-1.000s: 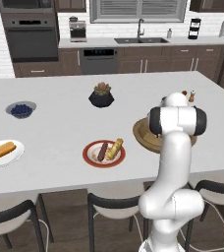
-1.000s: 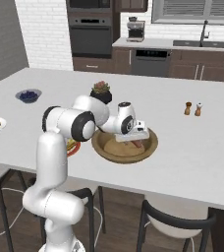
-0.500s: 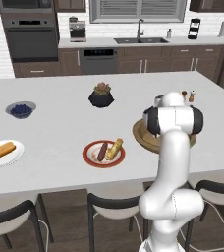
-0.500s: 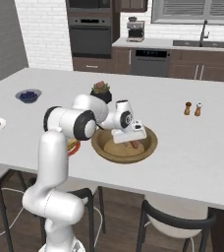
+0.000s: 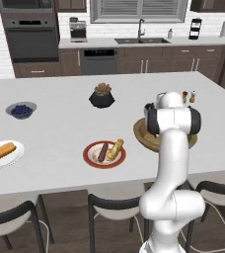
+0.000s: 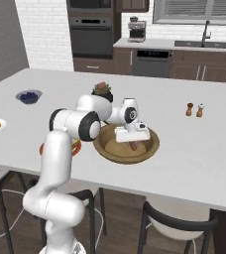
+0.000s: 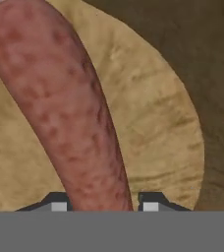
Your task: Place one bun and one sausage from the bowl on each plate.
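Observation:
My gripper (image 6: 133,143) reaches down into the brown wooden bowl (image 6: 105,149), which my arm partly hides in the left base view (image 5: 141,132). Its jaws are shut on a reddish-brown sausage (image 7: 60,108) held just above the bowl's floor; the fingertips (image 7: 151,205) press against its two sides. The red-rimmed plate (image 5: 88,157) holds a sausage (image 5: 102,152) and a bun (image 5: 115,148). On the plain white plate (image 5: 16,150) at the far left lies a single bun (image 5: 0,151).
A small grey bowl of berries (image 5: 20,109) and a black plant pot (image 5: 102,96) stand further back on the counter. Salt and pepper shakers (image 6: 194,109) stand right of the wooden bowl. Stools (image 5: 114,207) line the near counter edge.
The jaws already had the sausage earlier; it has turned along with the hand. The hand has turned more upright over the bowl and is no lower; the plates are unchanged.

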You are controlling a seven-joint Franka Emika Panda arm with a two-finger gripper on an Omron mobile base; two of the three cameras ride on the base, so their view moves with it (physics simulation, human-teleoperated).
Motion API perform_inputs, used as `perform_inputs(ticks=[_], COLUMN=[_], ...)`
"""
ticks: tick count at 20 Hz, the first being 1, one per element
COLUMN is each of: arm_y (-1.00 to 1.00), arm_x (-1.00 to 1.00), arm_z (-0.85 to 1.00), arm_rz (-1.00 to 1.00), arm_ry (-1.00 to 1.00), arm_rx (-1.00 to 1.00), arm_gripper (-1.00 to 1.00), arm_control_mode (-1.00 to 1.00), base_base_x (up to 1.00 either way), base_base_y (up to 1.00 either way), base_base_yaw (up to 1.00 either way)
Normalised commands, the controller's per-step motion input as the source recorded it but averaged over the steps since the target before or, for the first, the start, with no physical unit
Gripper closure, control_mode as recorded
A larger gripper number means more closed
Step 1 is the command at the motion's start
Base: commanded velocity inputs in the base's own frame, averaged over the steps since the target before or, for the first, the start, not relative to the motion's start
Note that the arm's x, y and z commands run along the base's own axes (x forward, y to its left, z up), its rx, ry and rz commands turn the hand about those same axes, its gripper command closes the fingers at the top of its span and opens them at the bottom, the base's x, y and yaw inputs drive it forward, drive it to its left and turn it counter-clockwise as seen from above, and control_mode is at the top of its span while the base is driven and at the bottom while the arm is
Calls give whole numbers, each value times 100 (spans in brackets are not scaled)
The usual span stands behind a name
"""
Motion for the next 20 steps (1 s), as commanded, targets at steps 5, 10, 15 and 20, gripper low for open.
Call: perform_inputs(ticks=[5,10,15,20], arm_y=[27,51,41,21], arm_x=[-91,-76,-66,-84], arm_z=[11,93,100,100], arm_rz=[0,-1,-3,-8], arm_ry=[-9,-26,-24,-11], arm_rx=[12,13,8,2], arm_gripper=[100,100,100,100], arm_control_mode=[-100,-100,-100,-100], base_base_x=[0,0,0,0], base_base_y=[0,0,0,0], base_base_yaw=[0,0,0,0])
